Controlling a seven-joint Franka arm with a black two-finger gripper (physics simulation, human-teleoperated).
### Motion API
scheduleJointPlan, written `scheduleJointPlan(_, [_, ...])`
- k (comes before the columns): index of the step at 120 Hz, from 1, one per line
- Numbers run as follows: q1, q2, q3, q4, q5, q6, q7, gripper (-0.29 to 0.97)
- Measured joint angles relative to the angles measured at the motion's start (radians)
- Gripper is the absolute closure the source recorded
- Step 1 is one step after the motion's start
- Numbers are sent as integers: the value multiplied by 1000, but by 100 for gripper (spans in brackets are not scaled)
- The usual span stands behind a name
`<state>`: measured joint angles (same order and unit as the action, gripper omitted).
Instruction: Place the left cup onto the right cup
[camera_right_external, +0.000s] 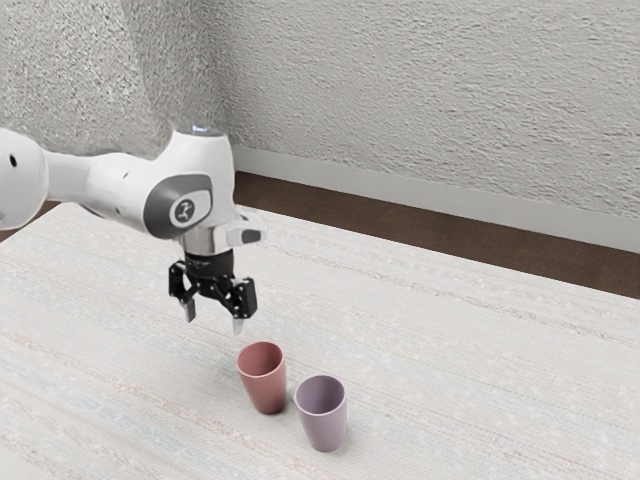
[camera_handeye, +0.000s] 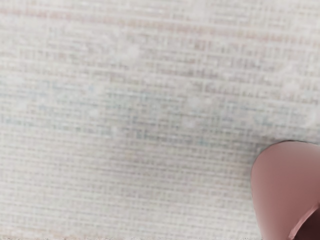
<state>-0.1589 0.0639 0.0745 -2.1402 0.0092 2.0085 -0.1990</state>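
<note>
Pink cup and purple cup: smooth, matt. Tabletop: pale woven-look texture. Wall: rough plaster.

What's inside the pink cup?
Through the open top of the pink cup only its own inner wall shows, and nothing pokes out above the rim. Its front wall covers the bottom, so something small down there would be hidden.

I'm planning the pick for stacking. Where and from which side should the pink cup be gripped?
Probably from above, pinching the rim of the pink cup on the side away from the purple cup: it stands upright, mouth open, the neighbour close beside.
</note>
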Motion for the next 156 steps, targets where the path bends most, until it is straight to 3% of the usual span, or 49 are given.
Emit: scheduleJointPlan(156, [-2, 70, -42, -18, -38, 90, -16, 0])
